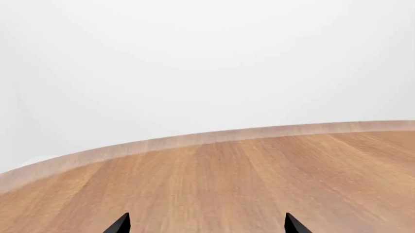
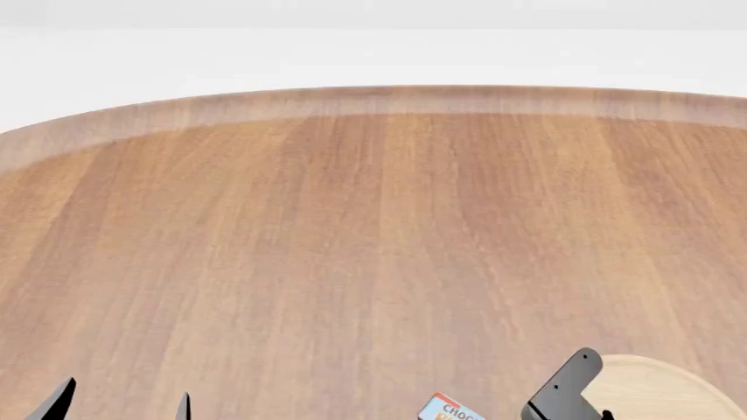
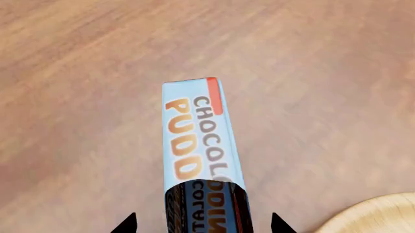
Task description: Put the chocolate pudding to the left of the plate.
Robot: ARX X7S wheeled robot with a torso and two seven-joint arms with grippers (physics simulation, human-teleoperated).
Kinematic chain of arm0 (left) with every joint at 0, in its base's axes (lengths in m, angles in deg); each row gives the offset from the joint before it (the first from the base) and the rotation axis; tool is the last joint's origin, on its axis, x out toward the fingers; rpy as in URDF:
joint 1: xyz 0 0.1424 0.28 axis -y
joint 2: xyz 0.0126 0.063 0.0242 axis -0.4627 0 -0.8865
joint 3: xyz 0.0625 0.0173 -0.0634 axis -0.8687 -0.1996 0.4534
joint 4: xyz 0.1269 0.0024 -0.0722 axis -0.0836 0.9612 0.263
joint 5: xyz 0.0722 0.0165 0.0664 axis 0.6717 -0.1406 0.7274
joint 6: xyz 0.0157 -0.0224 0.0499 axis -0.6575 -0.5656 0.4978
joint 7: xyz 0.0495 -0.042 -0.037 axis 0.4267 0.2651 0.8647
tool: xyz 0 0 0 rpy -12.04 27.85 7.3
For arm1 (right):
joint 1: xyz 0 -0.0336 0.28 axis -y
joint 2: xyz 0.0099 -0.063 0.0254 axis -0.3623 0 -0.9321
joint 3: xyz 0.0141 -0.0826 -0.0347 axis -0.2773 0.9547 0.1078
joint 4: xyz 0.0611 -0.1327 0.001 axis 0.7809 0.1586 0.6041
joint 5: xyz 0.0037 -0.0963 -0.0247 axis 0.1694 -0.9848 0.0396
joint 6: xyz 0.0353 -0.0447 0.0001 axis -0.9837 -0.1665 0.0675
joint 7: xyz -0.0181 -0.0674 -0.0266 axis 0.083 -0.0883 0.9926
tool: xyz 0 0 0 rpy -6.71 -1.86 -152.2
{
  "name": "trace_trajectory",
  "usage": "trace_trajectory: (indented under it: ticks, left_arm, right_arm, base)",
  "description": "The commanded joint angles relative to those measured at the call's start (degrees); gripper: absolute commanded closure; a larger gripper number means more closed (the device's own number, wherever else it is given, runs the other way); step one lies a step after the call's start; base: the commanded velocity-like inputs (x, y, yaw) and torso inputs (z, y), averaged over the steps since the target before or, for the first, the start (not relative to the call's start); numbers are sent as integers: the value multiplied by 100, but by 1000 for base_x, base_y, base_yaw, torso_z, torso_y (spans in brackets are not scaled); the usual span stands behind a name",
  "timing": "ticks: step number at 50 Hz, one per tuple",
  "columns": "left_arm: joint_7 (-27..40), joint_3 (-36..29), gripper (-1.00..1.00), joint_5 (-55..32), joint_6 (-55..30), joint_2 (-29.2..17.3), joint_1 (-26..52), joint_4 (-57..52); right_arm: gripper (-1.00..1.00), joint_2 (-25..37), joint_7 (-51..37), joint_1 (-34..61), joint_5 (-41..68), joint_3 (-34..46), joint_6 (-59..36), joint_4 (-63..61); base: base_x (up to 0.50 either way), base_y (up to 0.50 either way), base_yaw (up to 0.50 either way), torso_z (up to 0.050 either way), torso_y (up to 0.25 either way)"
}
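Observation:
The chocolate pudding (image 3: pixel 198 145) is a carton with a light blue top, a red edge and dark brown sides. It stands on the wooden table, below the two fingertips of my right gripper (image 3: pixel 204 224). The jaws are open. The pudding also shows at the head view's bottom edge (image 2: pixel 450 409). The light-wood plate (image 2: pixel 653 389) lies just right of it, and its rim shows in the right wrist view (image 3: pixel 379 216). My left gripper (image 1: pixel 207 224) is open and empty over bare table, at the head view's lower left (image 2: pixel 122 405).
The round wooden table (image 2: pixel 373 227) has a raised lighter rim (image 2: pixel 373 98) at the far side, with white floor beyond. Part of my right arm (image 2: pixel 568 381) rises between the pudding and the plate.

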Motion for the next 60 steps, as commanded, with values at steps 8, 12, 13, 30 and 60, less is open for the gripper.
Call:
trace_trajectory:
  ticks: [8, 12, 13, 30, 60]
  left_arm:
    - [20, -28, -100, -3, 15, -20, -12, -15]
    - [12, -45, -100, 0, 30, -17, -6, 2]
    - [16, -44, -100, 3, 33, -18, -7, 2]
    - [34, -65, -100, -2, 39, -25, 16, 24]
    - [77, -99, -100, 2, 57, -59, 14, 10]
  right_arm:
    - [-100, -78, 29, -25, -159, 60, 279, 185]
    - [-100, -26, 40, -77, -140, 48, 158, -26]
    - [-100, 5, 33, -110, -121, 36, 77, -158]
    - [-100, 280, -18, -388, 44, -48, -462, -1260]
    - [-100, 1170, -394, -1234, 648, -368, -1952, -4896]
  base:
    - [0, 0, 0, 0, 0]
    - [0, 0, 0, 0, 0]
    - [0, 0, 0, 0, 0]
    - [0, 0, 0, 0, 0]
    - [0, 0, 0, 0, 0]
